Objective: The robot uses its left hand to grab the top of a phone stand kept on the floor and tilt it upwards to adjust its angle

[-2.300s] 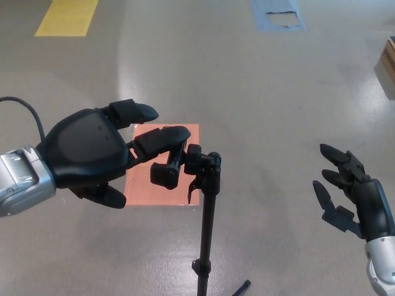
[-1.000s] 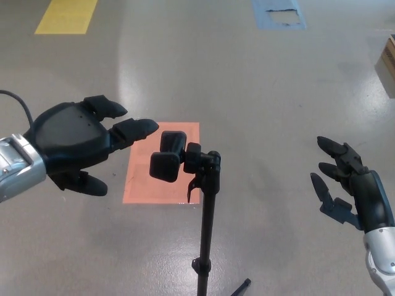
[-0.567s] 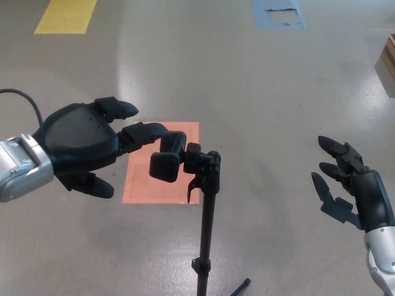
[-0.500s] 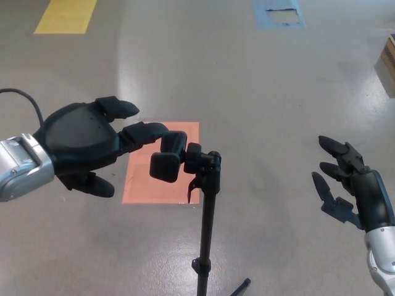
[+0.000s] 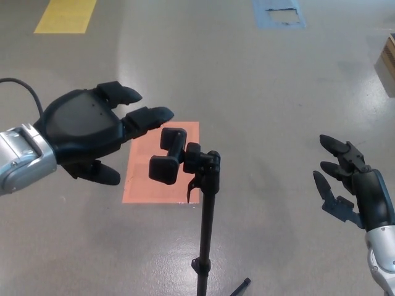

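The left hand (image 5: pixel 92 132) hovered with fingers spread and holding nothing, just left of and slightly above the clamp (image 5: pixel 168 155) topping the phone stand (image 5: pixel 205 216) on the floor, apparently placed to grip it, while the right hand (image 5: pixel 352 182) hung open well apart.

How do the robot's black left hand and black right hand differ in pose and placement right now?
The left hand reaches across just above the black phone stand's clamp head, fingertips near it but not gripping; the right hand hangs well off to the side, far from the stand. The left shows its broad back; the right is seen edge-on, fingers pointing up-left. Both are open, holding nothing.
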Tool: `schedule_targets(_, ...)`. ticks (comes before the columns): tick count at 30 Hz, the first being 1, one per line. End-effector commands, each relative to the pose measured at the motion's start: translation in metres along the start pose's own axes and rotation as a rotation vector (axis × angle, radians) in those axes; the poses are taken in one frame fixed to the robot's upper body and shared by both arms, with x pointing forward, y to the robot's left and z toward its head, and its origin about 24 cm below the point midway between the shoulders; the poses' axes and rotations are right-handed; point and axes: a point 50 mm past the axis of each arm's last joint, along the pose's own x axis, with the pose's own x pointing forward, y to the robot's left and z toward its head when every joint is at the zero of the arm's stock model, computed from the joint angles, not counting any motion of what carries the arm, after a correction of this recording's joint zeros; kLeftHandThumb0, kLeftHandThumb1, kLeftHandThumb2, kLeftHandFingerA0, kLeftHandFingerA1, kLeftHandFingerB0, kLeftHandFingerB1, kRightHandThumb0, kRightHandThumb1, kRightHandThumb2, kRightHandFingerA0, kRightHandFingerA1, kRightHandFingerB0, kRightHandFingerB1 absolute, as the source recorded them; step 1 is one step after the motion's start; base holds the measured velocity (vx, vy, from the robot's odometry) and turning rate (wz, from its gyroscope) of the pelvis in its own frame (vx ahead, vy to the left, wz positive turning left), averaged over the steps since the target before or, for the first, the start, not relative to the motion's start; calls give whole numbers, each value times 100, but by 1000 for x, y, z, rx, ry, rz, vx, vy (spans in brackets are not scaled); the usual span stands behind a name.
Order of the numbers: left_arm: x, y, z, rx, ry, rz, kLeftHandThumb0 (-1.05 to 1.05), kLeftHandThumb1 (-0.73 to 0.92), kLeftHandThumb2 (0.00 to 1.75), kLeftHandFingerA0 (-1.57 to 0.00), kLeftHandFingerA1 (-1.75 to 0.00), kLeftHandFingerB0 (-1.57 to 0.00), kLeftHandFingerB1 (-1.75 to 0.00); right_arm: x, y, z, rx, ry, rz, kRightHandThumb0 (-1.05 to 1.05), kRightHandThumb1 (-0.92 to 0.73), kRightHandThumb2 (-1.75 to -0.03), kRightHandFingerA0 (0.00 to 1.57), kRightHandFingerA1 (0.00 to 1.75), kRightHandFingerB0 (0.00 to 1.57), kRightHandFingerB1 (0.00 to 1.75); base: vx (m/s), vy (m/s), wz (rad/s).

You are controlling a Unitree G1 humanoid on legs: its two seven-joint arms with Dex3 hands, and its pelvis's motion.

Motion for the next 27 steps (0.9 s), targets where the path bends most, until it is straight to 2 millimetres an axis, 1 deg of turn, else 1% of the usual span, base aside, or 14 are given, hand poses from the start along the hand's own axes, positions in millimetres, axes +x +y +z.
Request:
schedule_targets(1, 1, 10, -7, -18, 44, 37, -82, 67, 61, -17, -29, -2, -22, 1, -3, -1, -7, 10, -4, -70, -83, -65, 32, 37, 21, 30, 0, 0, 0)
schedule_targets(4, 1, 14, -8, -16, 48, 48, -81, 68, 61, -17, -29, -2, -21, 1, -3, 0, -7, 5, -8, -70, -83, -66, 32, 37, 22, 31, 0, 0, 0)
schedule_targets(5, 1, 16, -9, -13, 49, 52, -82, 54, 90, -10, -40, -2, -20, 2, -3, 1, -4, 3, -9, -68, -83, -65, 32, 37, 21, 30, 0, 0, 0)
schedule_targets(8, 1, 18, -8, -14, 47, 58, -82, 54, 89, -9, -39, -4, -22, 2, -3, 1, -1, 4, -7, -69, -83, -65, 32, 37, 21, 30, 0, 0, 0)
schedule_targets(9, 1, 17, -8, -16, 45, 60, -81, 68, 61, -16, -28, -3, -21, 2, -3, 1, 0, 3, -7, -69, -82, -65, 32, 37, 22, 31, 0, 0, 0)
schedule_targets(11, 1, 15, -7, -21, 40, 61, -81, 54, 90, -8, -37, -3, -20, 2, -3, 1, 2, 3, -9, -69, -82, -65, 32, 37, 22, 31, 0, 0, 0)
schedule_targets(14, 2, 15, -4, -26, 24, 58, -81, 54, 90, -9, -40, -3, -20, 2, -4, 1, 4, 4, -10, -70, -82, -65, 32, 37, 22, 31, 0, 0, 0)
schedule_targets(16, 2, 13, -1, -13, 13, 46, -82, 68, 61, -17, -28, -3, -22, 2, -4, 1, 2, 6, -9, -69, -83, -65, 32, 37, 21, 30, 0, 0, 0)
schedule_targets(18, 1, 12, 0, -21, 9, 40, -81, 68, 61, -17, -28, -3, -21, 2, -3, 1, -3, 5, -7, -69, -83, -65, 32, 36, 21, 30, 0, 0, 0)
schedule_targets(19, 1, 11, 1, -24, 7, 41, -82, 55, 89, -12, -40, -3, -19, 2, -3, 1, -2, 5, -7, -69, -82, -65, 32, 36, 21, 30, 0, 0, 0)
schedule_targets(24, 3, 9, 7, -16, -6, 32, -82, 55, 91, -11, -38, -2, -19, 2, -4, 1, 4, 5, -4, -70, -83, -65, 32, 37, 21, 31, 0, 0, 0)
schedule_targets(25, 3, 8, 9, -16, -13, 35, -81, 68, 61, -18, -28, -2, -21, 3, -4, 1, -3, 4, -7, -69, -82, -65, 33, 37, 22, 30, 0, 0, 0)
schedule_targets(26, 4, 8, 10, -17, -15, 36, -81, 68, 61, -18, -28, -2, -21, 3, -4, 1, -3, 3, -9, -69, -82, -65, 33, 37, 22, 30, 0, 0, 0)
schedule_targets(27, 4, 8, 12, -15, -21, 37, -83, 55, 90, -12, -41, -2, -20, 3, -5, 1, -2, 4, -9, -68, -82, -65, 32, 37, 21, 30, 0, 0, 0)
